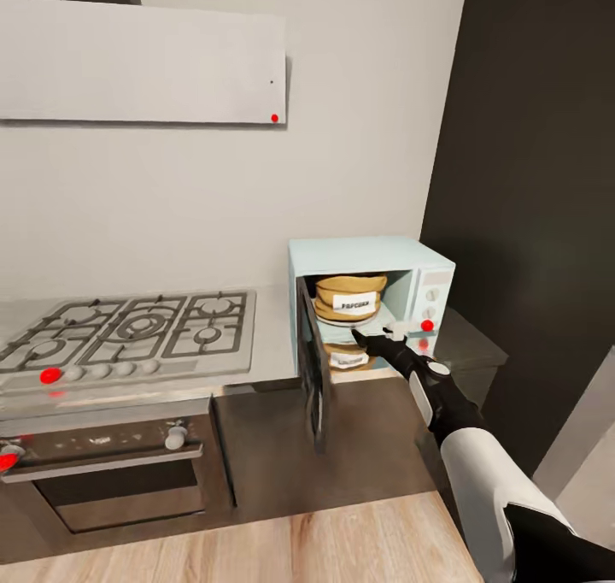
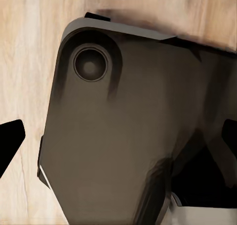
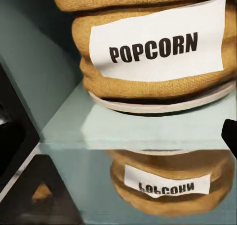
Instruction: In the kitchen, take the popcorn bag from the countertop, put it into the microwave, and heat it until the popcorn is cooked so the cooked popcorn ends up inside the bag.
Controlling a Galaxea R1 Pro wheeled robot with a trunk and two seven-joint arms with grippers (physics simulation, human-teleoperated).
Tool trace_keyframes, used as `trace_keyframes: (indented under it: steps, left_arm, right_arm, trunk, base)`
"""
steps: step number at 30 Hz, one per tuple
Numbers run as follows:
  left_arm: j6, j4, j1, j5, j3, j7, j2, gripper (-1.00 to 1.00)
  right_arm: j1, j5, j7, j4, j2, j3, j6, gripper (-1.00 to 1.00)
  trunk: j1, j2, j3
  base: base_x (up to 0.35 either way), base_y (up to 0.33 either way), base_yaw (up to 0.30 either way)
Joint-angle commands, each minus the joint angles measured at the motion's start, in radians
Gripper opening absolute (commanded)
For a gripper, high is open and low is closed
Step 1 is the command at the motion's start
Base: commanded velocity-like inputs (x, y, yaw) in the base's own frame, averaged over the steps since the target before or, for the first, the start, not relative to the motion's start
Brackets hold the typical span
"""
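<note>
The popcorn bag (image 1: 348,299) sat inside the microwave (image 1: 372,306), just beyond the right gripper (image 1: 376,337) at the open doorway; whether its jaws were parted could not be told; the sack looked soft, light, best pinched by its rolled rim.

The right arm (image 1: 478,446) reaches forward and up, nearly straight, white forearm narrowing to a black wrist; the right hand (image 1: 376,337) points ahead, fingers too small to judge whether parted or closed.

A home kitchen: gas hob (image 1: 128,331), built-in oven (image 1: 102,468), microwave (image 1: 376,254) on countertop (image 1: 273,335).
</note>
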Motion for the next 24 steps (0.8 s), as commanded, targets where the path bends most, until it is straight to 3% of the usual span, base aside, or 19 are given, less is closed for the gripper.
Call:
trace_keyframes:
  steps: [1, 5, 6, 7, 9, 10, 14, 16, 18, 21, 24]
  left_arm:
    - [-0.001, -0.001, 0.000, 0.004, 0.002, 0.001, 0.000, 1.00]
    - [-0.001, -0.001, 0.000, -0.002, 0.001, 0.003, 0.000, 1.00]
    - [-0.001, 0.000, 0.000, -0.004, 0.000, 0.003, 0.000, 1.00]
    - [-0.001, 0.000, 0.000, -0.004, -0.002, 0.003, 0.000, 1.00]
    - [-0.001, 0.000, 0.000, 0.000, -0.002, 0.003, 0.000, 1.00]
    - [-0.001, 0.000, 0.000, 0.001, -0.001, 0.004, 0.000, 1.00]
    - [-0.001, 0.000, 0.000, 0.002, 0.001, 0.004, 0.000, 1.00]
    - [-0.001, -0.001, 0.000, 0.002, 0.003, 0.004, 0.000, 1.00]
    - [-0.001, 0.000, 0.000, 0.003, 0.004, 0.004, 0.000, 1.00]
    - [-0.001, 0.000, 0.000, 0.004, 0.004, 0.004, 0.000, 1.00]
    - [-0.001, 0.000, 0.000, 0.004, 0.004, 0.004, 0.000, 1.00]
  right_arm:
    - [-0.001, 0.010, 0.007, -0.004, 0.001, -0.008, 0.026, 1.00]
    - [-0.001, 0.008, 0.004, -0.015, -0.008, -0.009, 0.046, 1.00]
    - [-0.001, 0.006, 0.004, -0.009, -0.029, -0.009, 0.055, 1.00]
    - [-0.001, 0.003, 0.004, 0.006, -0.071, -0.009, 0.079, 1.00]
    - [-0.001, 0.003, 0.003, 0.120, -0.168, -0.008, 0.124, 1.00]
    - [-0.001, 0.006, 0.003, 0.178, -0.191, -0.006, 0.127, 1.00]
    - [-0.001, 0.115, 0.002, 0.448, -0.236, -0.004, 0.122, 1.00]
    - [-0.001, 0.137, -0.002, 0.575, -0.257, -0.004, 0.121, 1.00]
    - [0.031, 0.145, -0.034, 0.651, -0.267, -0.002, 0.121, 1.00]
    - [0.195, 0.157, -0.075, 0.663, -0.256, -0.001, 0.121, 1.00]
    - [0.314, 0.230, -0.114, 0.665, -0.226, -0.001, 0.107, 1.00]
  trunk:
    - [-0.001, -0.001, -0.001]
    - [-0.001, -0.001, -0.001]
    - [-0.001, -0.001, -0.001]
    - [-0.001, -0.001, -0.001]
    - [-0.001, -0.001, -0.001]
    - [-0.001, -0.001, -0.001]
    - [-0.001, -0.001, -0.001]
    - [-0.001, -0.001, -0.001]
    - [-0.001, -0.001, -0.001]
    - [-0.001, -0.001, -0.001]
    - [-0.001, -0.001, -0.001]
  base:
    - [-0.334, 0.000, 0.000]
    - [-0.255, 0.000, 0.000]
    - [-0.057, 0.000, 0.000]
    - [-0.023, 0.000, 0.000]
    - [-0.005, 0.000, 0.000]
    - [-0.002, 0.000, 0.000]
    - [0.000, 0.000, 0.000]
    - [0.000, 0.000, 0.000]
    - [0.000, 0.000, 0.000]
    - [0.000, 0.000, 0.000]
    - [0.000, 0.000, 0.000]
